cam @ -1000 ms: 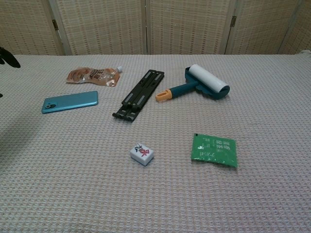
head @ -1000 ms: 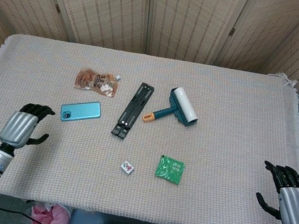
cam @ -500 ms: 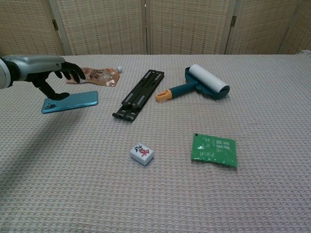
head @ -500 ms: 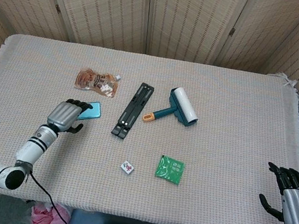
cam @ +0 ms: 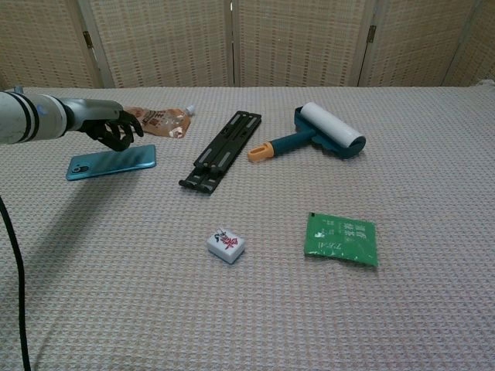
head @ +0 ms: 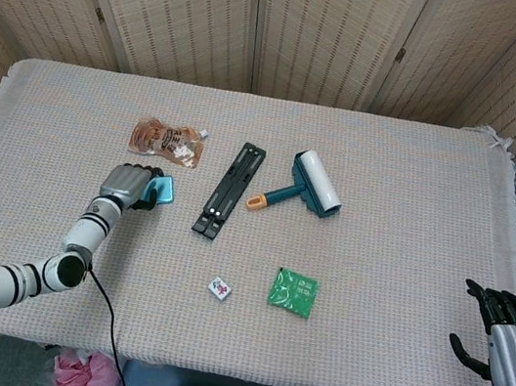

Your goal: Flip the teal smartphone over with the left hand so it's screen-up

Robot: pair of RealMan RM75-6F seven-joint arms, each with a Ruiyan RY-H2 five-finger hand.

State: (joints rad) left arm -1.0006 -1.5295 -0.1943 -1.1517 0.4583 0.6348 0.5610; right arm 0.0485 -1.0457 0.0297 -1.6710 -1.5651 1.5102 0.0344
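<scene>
**Left hand over the phone**

The left hand (cam: 108,127), fingers curled, hovers above the teal smartphone (cam: 112,161); whether it touches it is unclear. A brown pouch (cam: 151,120) lies just behind, a black folding stand (cam: 221,151) beside. The right hand (head: 501,338) rests open, well apart.

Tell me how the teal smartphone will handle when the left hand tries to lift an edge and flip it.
The teal smartphone lies flat on the woven tablecloth, so getting fingers under an edge looks awkward. It looks like a thin rigid slab, so it should tip over whole. Its glossy back may slip against the left hand.
</scene>
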